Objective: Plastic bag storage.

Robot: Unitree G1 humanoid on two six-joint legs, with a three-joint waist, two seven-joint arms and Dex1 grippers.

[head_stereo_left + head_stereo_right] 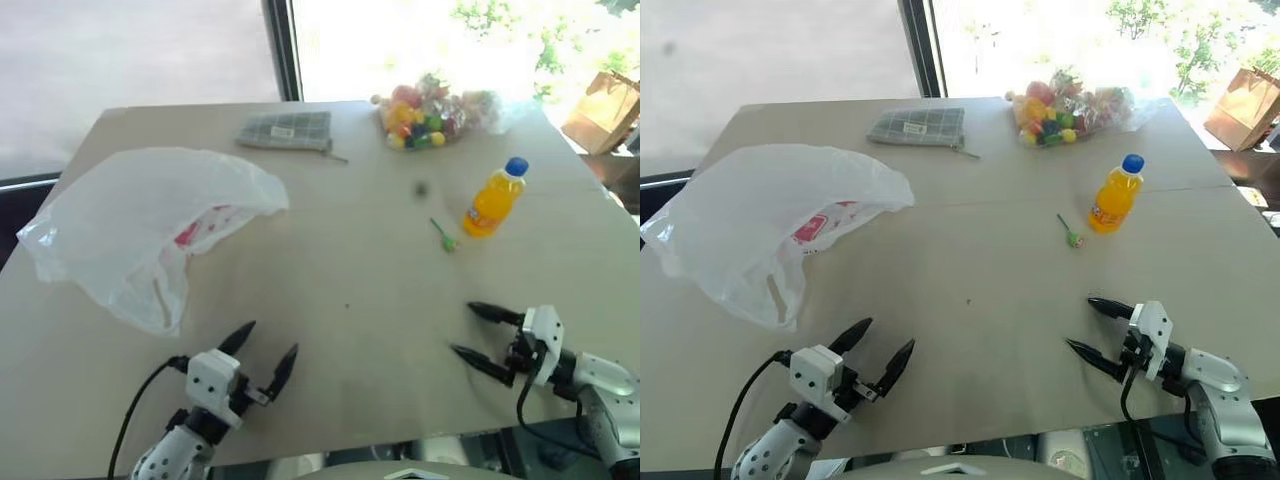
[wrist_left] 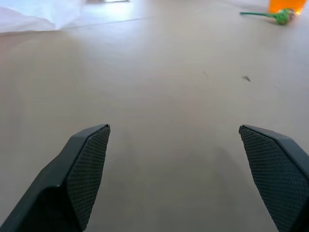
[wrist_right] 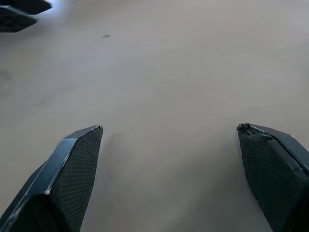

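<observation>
Thin white plastic is the trouble here: the plastic bag (image 1: pixel 140 225) lies loose and puffed up on the table (image 1: pixel 340 290), over at about ten o'clock from the middle, and a film that slack will likely slide or billow away if a claw only nips one layer of it. The left gripper (image 1: pixel 268 352) hovers just off the bag's near corner, its two black fingers spread wide apart and empty; the right gripper (image 1: pixel 478 332) sits well apart at about four o'clock, fingers also spread and holding nothing. My guess is that a pinch on a single fold would drag the whole bag across the smooth top instead of gathering it, and a sweep from the right arm could knock the orange bottle (image 1: pixel 494 198) standing at two o'clock. As for the bag itself, it is translucent and crumpled, with red print showing through near its middle and a loop handle hanging toward the table's near edge. It looks empty and weightless, humped over trapped air, its far end bunched toward the table's centre.
</observation>
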